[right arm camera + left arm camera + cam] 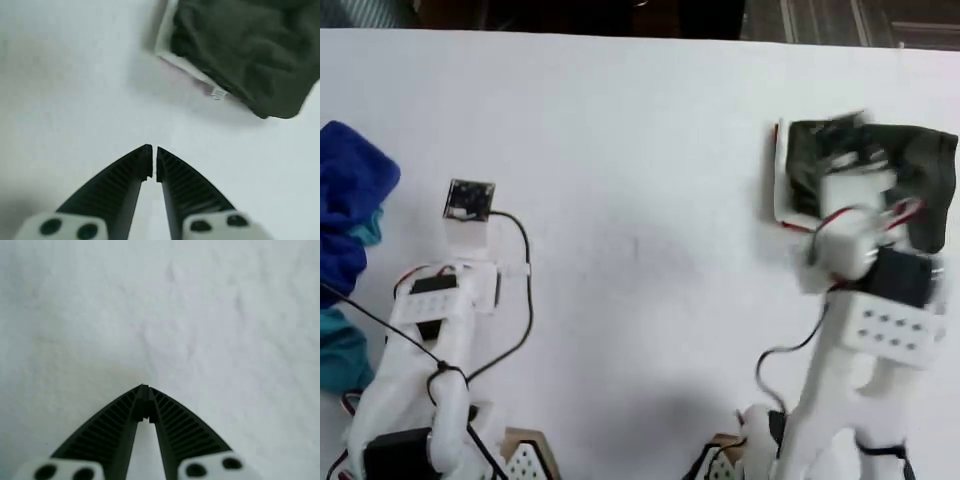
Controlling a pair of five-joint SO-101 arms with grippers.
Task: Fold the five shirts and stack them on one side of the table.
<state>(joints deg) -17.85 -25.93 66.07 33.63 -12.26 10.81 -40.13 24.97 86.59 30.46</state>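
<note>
- Table [620, 150]: white top; most of the middle is bare.
- Dark shirt [920, 170]: folded and lying at the upper right of the high view. It rests on a pale shirt [190, 75], whose edge pokes out along one side. Judged to be the start of the stack.
- Blue shirt [350, 190]: bunched and unfolded at the left edge of the high view.
- Teal shirt [340, 350]: crumpled, touching the blue one, partly under and below it in the frame.
- Left gripper [145, 391]: fingers pressed together and holding nothing, over bare table. Its arm stands at the lower left of the high view, near the bunched heap.
- Right gripper [154, 151]: fingers drawn almost together with only a thin slit between, holding nothing. It sits just beside the stack's near edge.
- Step in hand (judgement): fetch the next shirt from the left heap.
- Handling notes:
  - Spread the left fingers before descending.
  - Pinch a single edge of the topmost shirt so only one comes away.
  - Drag it to the bare middle and flatten it before any fold.
  - Keep the right arm off the stack so it stays square.
</note>
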